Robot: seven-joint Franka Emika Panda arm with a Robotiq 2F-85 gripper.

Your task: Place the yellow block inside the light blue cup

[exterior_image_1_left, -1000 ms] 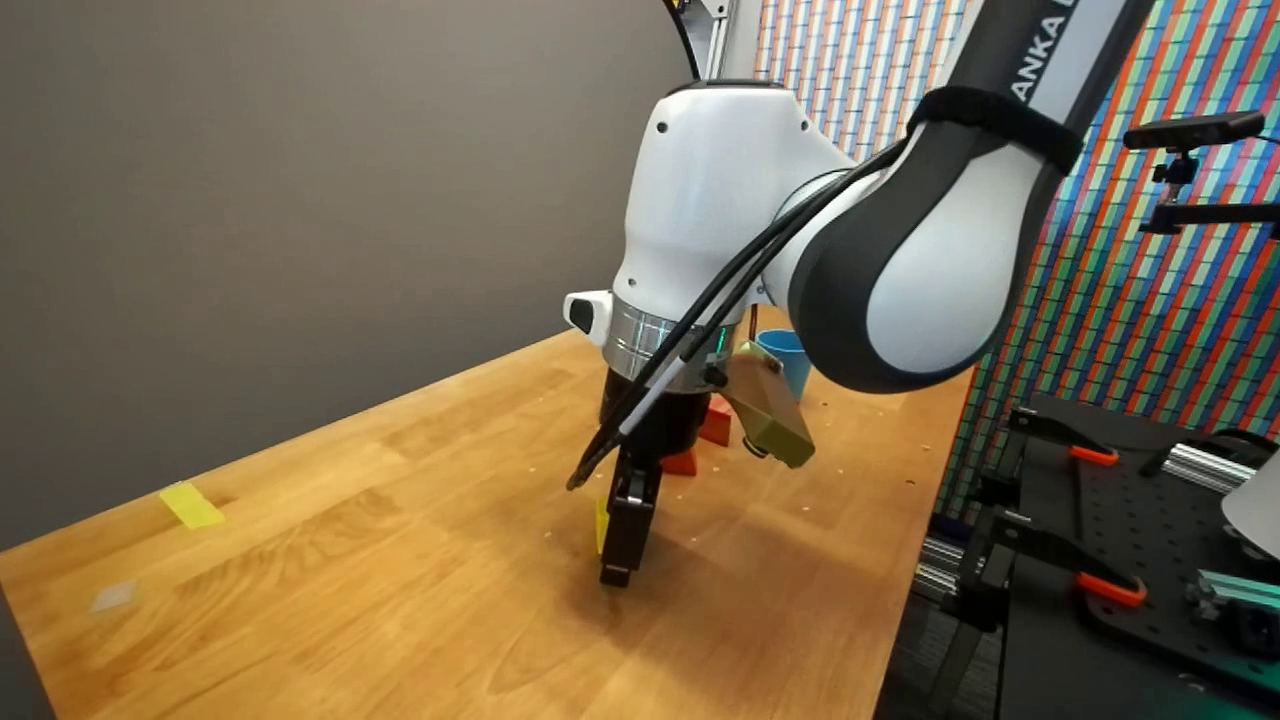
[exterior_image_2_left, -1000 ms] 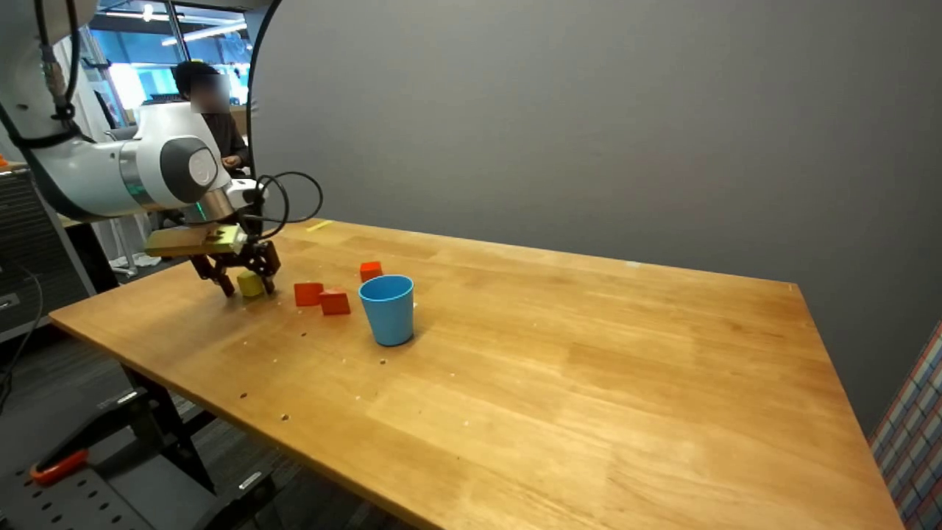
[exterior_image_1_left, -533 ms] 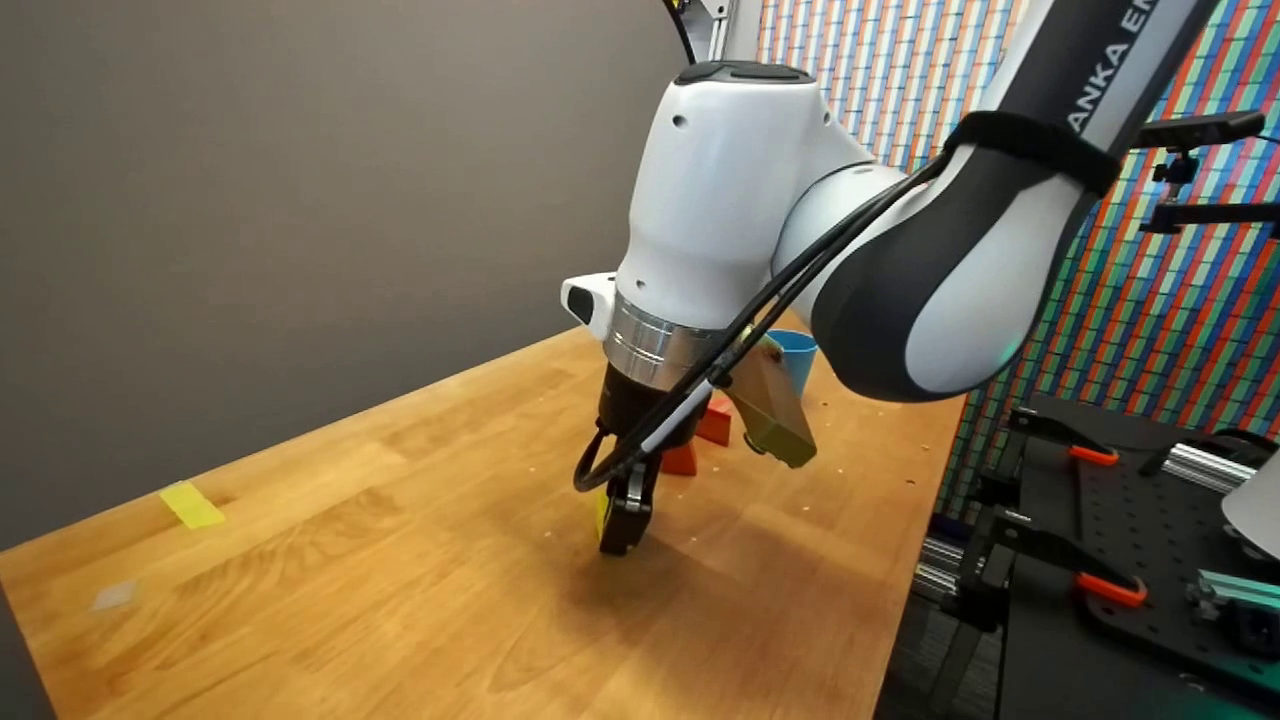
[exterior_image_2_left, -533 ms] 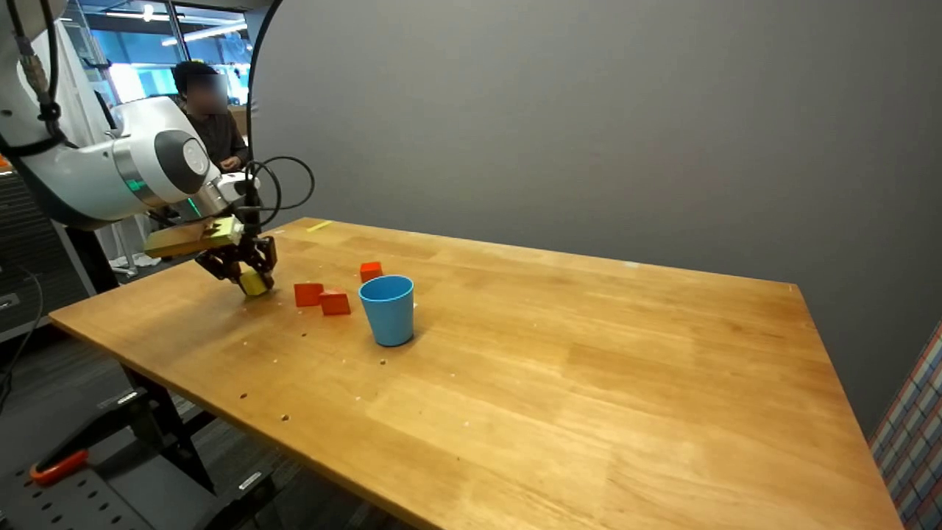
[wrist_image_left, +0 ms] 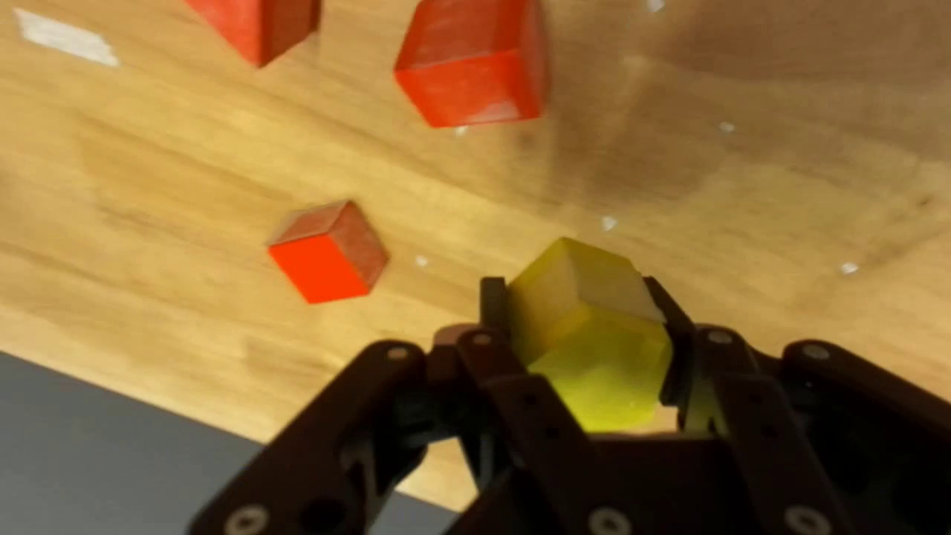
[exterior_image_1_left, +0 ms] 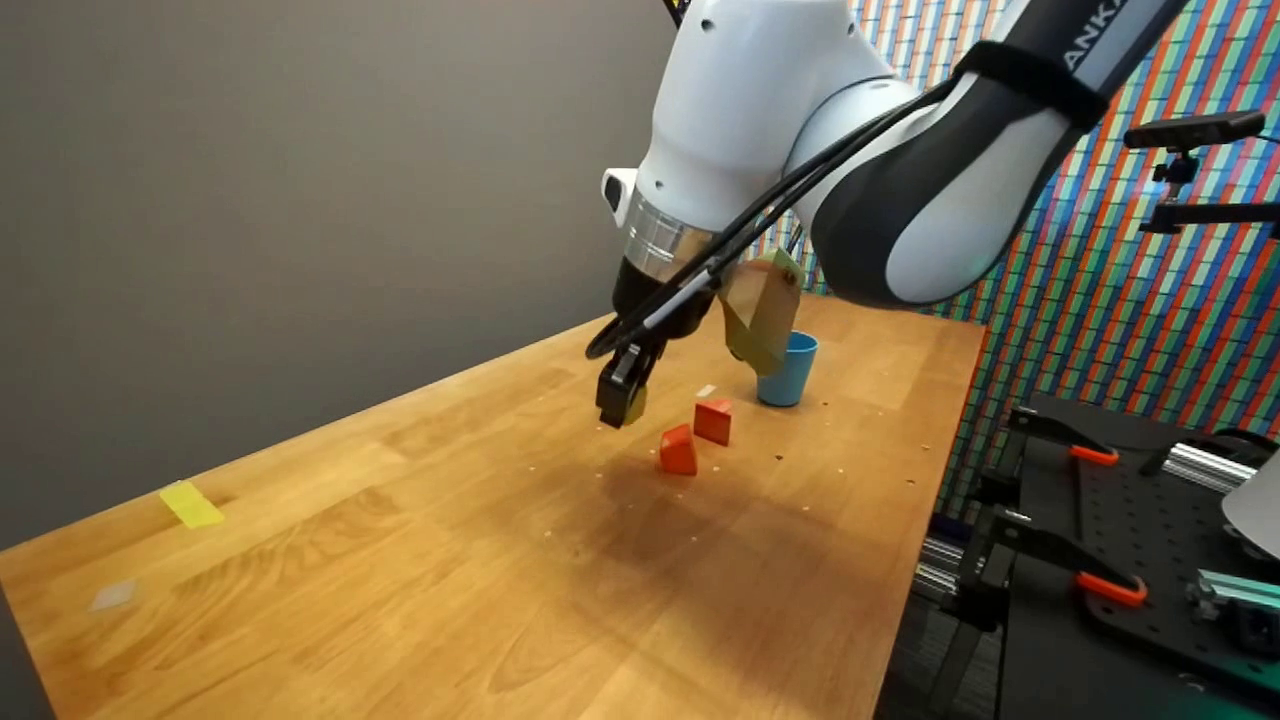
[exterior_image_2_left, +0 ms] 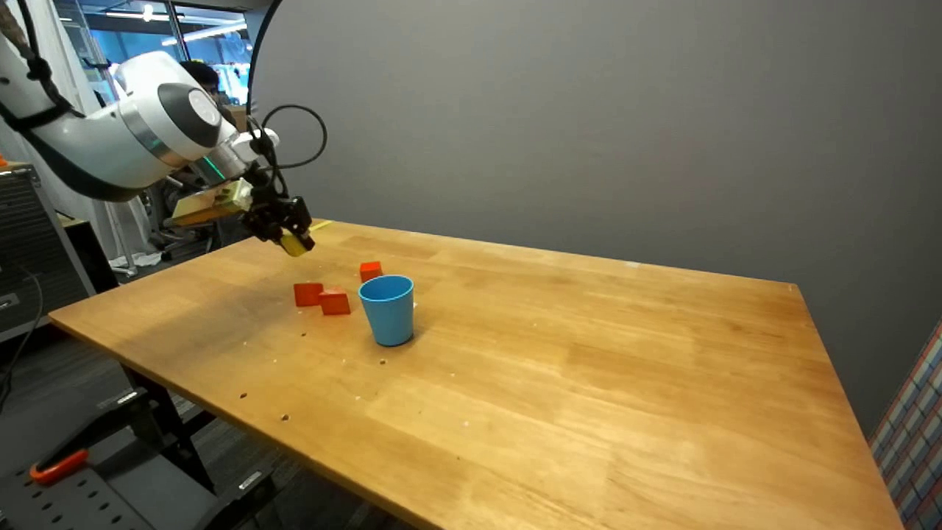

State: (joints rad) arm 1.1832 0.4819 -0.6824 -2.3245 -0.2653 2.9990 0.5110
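Black two-fingered gripper (wrist_image_left: pixel 581 319): narrowed onto the small bright-yellow, many-sided block (wrist_image_left: pixel 605 364), one finger against each flank, right of and below centre in the wrist view.
Block's place: in an exterior view the yellow block (exterior_image_2_left: pixel 294 246) hangs clear of the honey-coloured wooden table (exterior_image_2_left: pixel 603 397), tilted with the gripper, left of centre and a little above mid-frame.
Light-blue plain tapered cup (exterior_image_2_left: pixel 388 313): upright on the table, left of and below centre in an exterior view, the yellow block apart from it to the upper left; the bottom of its inside is hidden.
Cup's cover: in an exterior view the cup (exterior_image_1_left: pixel 788 388) stands right of centre, its upper left behind the olive-tan box (exterior_image_1_left: pixel 762 310) at the wrist.
Reds: a small red block (exterior_image_2_left: pixel 371 271) shows just above the cup's rim in an exterior view; a left-hand red block (exterior_image_2_left: pixel 307 294) and its red neighbour (exterior_image_2_left: pixel 335 302) lie further left. The wrist view shows bare wood between all three.
White-and-black robot arm (exterior_image_2_left: pixel 169 110): enters from the left edge in an exterior view, a dark-haired person (exterior_image_2_left: pixel 202 76) mostly hidden behind it.
Flat yellow strip (exterior_image_1_left: pixel 192 505): on the table, left side of an exterior view.
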